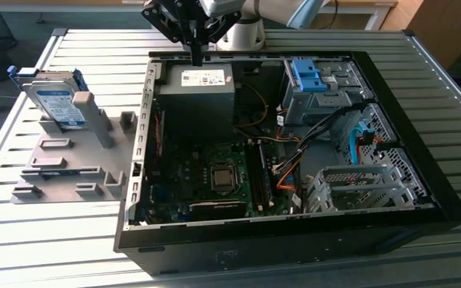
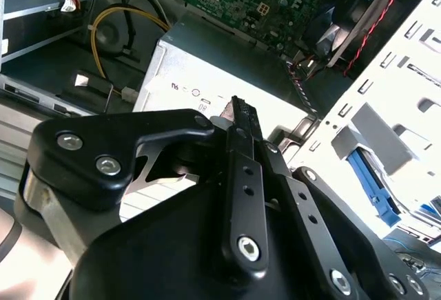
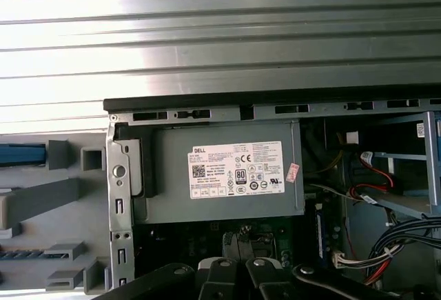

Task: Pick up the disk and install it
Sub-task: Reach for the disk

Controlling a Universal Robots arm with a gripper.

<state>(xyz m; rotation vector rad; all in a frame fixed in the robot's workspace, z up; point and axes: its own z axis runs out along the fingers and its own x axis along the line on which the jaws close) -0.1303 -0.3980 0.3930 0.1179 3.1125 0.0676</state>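
On the gripper [image 1: 197,59], exterior view: reads as pinched shut with nothing held, hangs over the far end of the open case [image 1: 254,252] near the power supply [image 1: 202,84], with the disk [image 1: 54,105] well apart on the exterior view's left, upright on a grey fixture [image 1: 62,174] outside the case. In the second wrist view: shows black fingers [image 2: 242,155] pressed together, tip above the power supply's grey top. In the first wrist view: looks down on the power supply, fingertips [image 3: 236,242] closed beside it, slatted table [image 3: 207,38] beyond the case rim.
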